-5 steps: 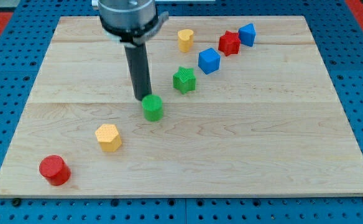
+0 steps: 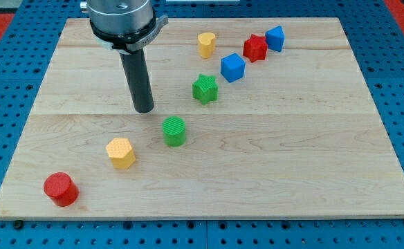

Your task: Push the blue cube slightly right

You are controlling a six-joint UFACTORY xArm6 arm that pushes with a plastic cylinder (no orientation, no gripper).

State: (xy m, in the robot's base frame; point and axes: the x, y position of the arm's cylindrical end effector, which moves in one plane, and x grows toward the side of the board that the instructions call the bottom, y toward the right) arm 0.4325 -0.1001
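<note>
My tip (image 2: pixel 144 109), carrying no gripper, is sitting well left of the blue cube (image 2: pixel 233 67); the push is looking unstarted.

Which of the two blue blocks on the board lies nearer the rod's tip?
The blue cube, just right of the green star block. The other blue block sits farther toward the view's top right, beyond the red block, away from my tip.
</note>
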